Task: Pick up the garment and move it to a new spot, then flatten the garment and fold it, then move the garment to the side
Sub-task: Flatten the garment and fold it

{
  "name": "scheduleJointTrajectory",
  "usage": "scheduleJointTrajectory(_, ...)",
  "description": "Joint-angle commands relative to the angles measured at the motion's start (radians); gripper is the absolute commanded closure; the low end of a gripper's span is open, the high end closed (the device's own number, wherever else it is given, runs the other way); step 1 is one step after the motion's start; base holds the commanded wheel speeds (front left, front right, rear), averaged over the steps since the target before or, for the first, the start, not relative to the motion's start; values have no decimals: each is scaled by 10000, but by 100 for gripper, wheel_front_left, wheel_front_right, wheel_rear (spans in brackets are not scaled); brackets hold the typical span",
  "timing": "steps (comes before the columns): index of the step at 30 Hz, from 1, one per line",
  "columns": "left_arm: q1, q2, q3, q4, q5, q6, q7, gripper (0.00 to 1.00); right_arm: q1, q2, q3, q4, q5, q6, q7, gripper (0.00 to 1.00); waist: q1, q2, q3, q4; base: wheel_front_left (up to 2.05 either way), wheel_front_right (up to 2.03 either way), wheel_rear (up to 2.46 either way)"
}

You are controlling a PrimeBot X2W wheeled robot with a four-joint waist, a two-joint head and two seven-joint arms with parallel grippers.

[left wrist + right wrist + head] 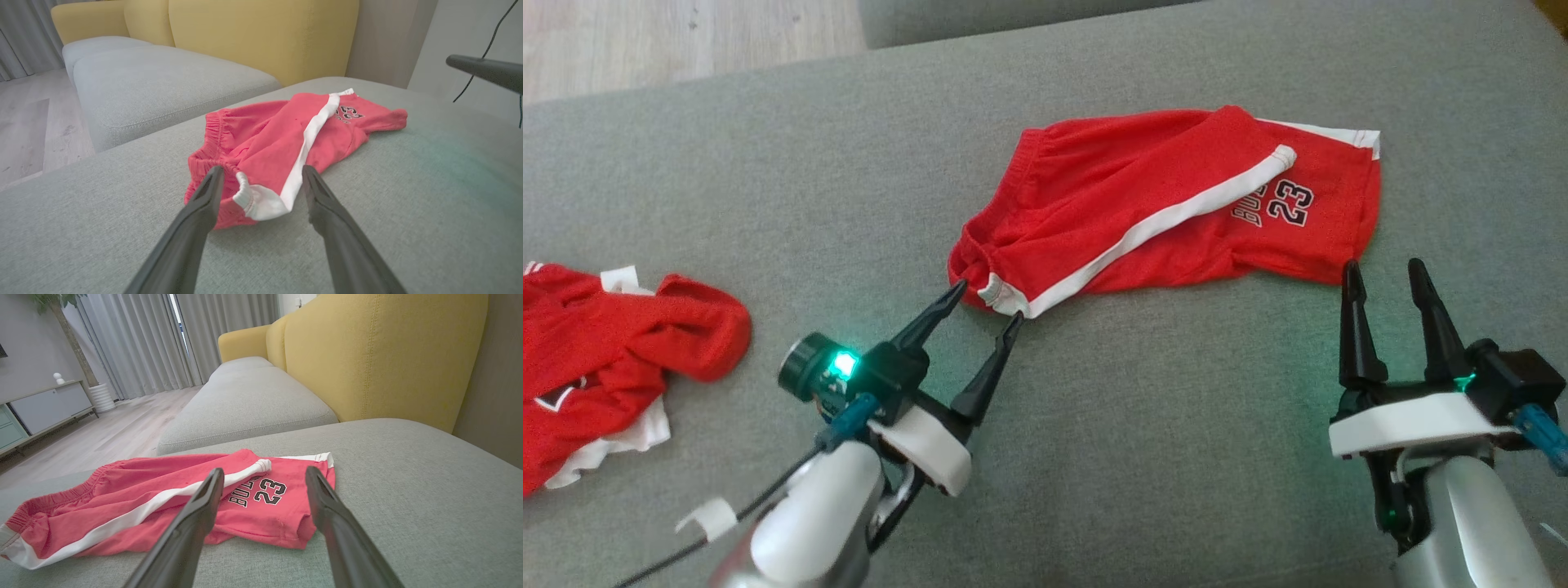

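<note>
Grey cushion (1135, 457), we see rumpled red shorts (1127, 196), white stripe, number 23, our left gripper (992, 299) and right gripper (1383, 265) beside the shorts, both wide open, empty.

Silvery-white rounded forearms (809, 531); left gripper (988, 300) and right gripper (1383, 265) with long black tapered fingers (1357, 327) on white brackets (1405, 425), green lights (844, 363), blue plugs (1539, 433); thin black cable (776, 483) at left.

Second red garment (596, 359) partly beyond head view's left edge; lettering (1250, 214) half under a fold.

place: home living rm | cues: yellow sofa (367, 355), curtains (135, 343), wood floor (114, 428), sideboard (49, 404)
</note>
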Motion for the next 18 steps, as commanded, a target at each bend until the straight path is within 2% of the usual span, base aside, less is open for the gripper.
scheduleJointTrajectory(1, -602, 287, 178, -92, 53, 19, 31, 0, -426, -26, 180, -375, 61, -7, -119, 0, -1, 0, 91, 1, 0, 0, 0)
scheduleJointTrajectory(18, -1961, 567, -841, 1302, 0, 18, 556, 0, -713, -26, 391, -296, 331, -7, -120, 0, -1, 0, 560, -385, 0, 0, 0)
